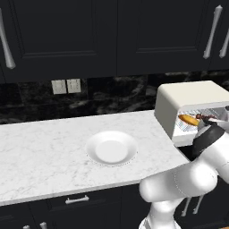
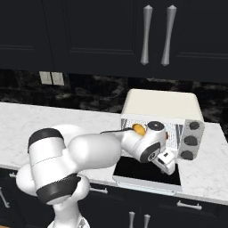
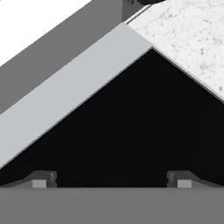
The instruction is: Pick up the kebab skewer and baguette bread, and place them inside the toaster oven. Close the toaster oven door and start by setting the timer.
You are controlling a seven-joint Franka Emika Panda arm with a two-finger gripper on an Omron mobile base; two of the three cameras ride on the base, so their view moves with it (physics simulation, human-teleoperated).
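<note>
While oven door (image 2: 147,171) down, fingers (image 3: 43,178) wide apart.

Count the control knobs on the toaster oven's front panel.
3, stacked in a column on the right side of the toaster oven front in the right base view: top knob, middle knob, bottom knob. None looks hidden.

Toaster oven door (image 2: 147,171) down, flat; oven mouth partly blocked by arm; plate (image 1: 111,148) apparently well clear.
</note>
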